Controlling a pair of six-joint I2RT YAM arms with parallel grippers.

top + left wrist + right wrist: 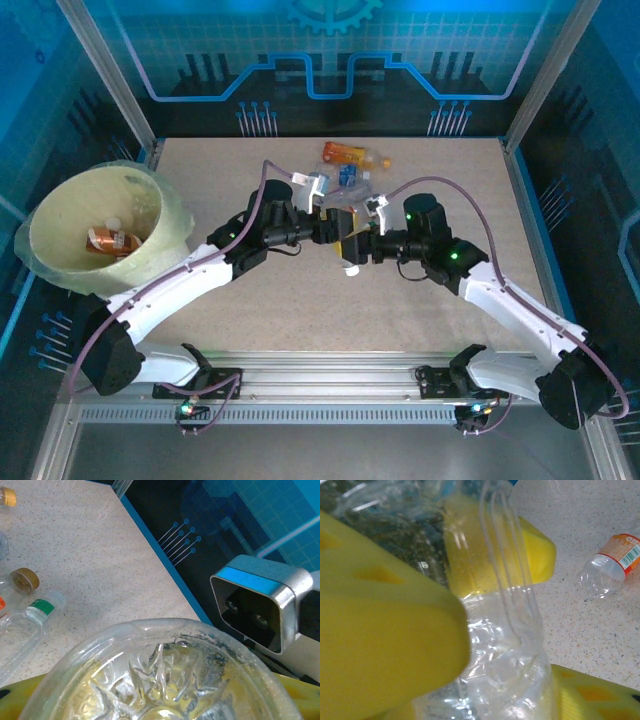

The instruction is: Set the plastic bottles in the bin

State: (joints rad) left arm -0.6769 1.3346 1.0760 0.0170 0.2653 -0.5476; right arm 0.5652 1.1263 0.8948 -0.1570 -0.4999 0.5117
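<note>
Arms meet over the middle of the table (440,310), where the left tool (336,234) and the right tool (364,247) face each other, both closed on the same clear bottle (507,650). From the right wrist, yellow finger pads (385,630) sit against either side of its crumpled wall. From the left wrist, the bottle's moulded base is close to the lens with yellow pad edges at both lower corners, and the right arm's silver wrist camera (260,605) is just beyond it. From above, a white cap (352,268) pokes out on the near side of the two tools; whether it touches the table I cannot tell. The bin (150,190) stands at the table's left edge, well apart from the tools, with an orange-labelled bottle (108,242) lying inside it. More bottles lie on the table beyond the tools: an orange bottle (345,153) near the far edge and a blue-labelled bottle (350,176) just nearer. The left wrist view also shows a brown-capped bottle (24,580) and a green-banded bottle (35,620) lying side by side. In the right wrist view, a crushed bottle with an orange label (612,560) lies apart from the held one.
</note>
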